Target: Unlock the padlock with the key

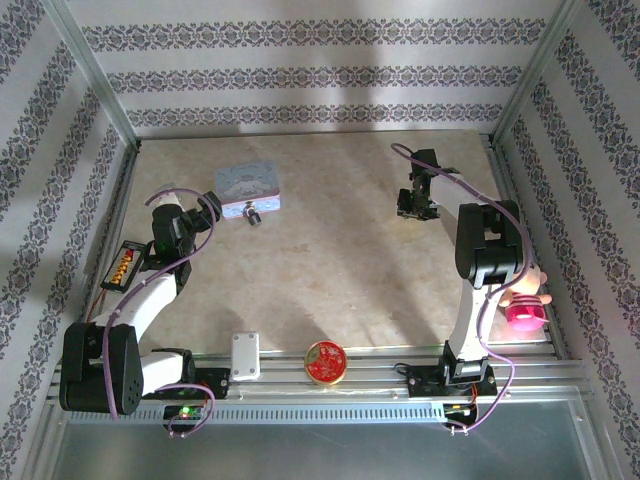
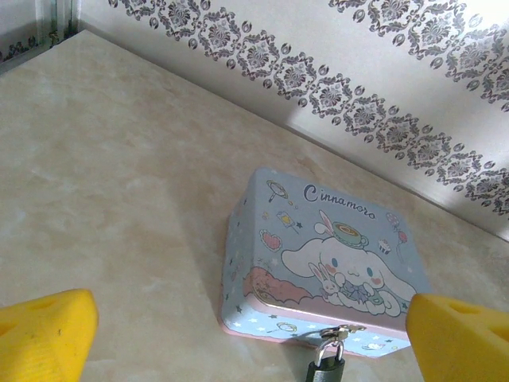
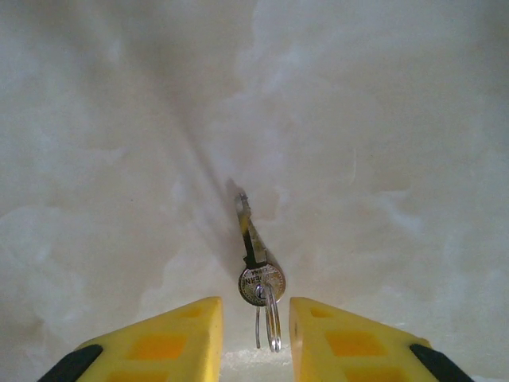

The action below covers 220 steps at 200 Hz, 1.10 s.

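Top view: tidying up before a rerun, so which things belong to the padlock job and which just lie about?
Job: padlock, key, blue tin the padlock hangs on.
Lying about: red disc, white box, pink toy, black tray.

Tin (image 1: 248, 190) sits far left on the bench (image 1: 330, 280), with the padlock (image 1: 253, 217) hooked at its near face. Left gripper (image 2: 254, 342) is near the tin, its fingers wide open above the bench. Key (image 3: 254, 259) lies far right on the bench, ring end between the right gripper (image 1: 417, 208) fingers. Round tin (image 1: 325, 362) and box (image 1: 245, 355) sit at the near edge, box to the left.
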Available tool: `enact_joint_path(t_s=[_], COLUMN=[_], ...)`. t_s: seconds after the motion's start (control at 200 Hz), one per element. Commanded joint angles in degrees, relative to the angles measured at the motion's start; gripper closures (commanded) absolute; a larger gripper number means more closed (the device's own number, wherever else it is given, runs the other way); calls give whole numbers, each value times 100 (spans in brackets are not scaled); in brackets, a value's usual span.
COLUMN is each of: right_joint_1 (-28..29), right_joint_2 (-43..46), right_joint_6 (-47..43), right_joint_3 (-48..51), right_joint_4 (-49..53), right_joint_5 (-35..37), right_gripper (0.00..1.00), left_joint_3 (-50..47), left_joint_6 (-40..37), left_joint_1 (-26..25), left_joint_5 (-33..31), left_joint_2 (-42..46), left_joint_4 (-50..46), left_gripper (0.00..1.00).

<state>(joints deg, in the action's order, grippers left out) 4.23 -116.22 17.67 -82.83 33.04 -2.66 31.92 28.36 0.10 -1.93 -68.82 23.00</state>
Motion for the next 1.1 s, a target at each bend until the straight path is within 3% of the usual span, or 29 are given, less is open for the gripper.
enact_joint_path(t_s=[0.0,0.185,0.42,0.71,1.095], right_joint_1=[-53,-71,-72,109,1327], right_joint_2=[-154,-200,-81,679,1822], right_joint_6=[56,87,74,-385,-1108], right_joint_3=[-120,-137,-30,188,-428], right_joint_4=[150,203,221,279,1228], right_joint_5=[26,45,87,254,759], right_gripper=[73,79,100,100,100], left_joint_3=[174,174,169,353,734], left_joint_6=[41,42,41,154,893], left_joint_1=[-1,-1,1,0,-1], left_joint_5=[9,1,-16,124,1136], left_joint_2=[-29,-22,67,218,200], left_joint_4=[-143,-169,-248,-689,-1014], left_gripper=[1,1,1,1,1])
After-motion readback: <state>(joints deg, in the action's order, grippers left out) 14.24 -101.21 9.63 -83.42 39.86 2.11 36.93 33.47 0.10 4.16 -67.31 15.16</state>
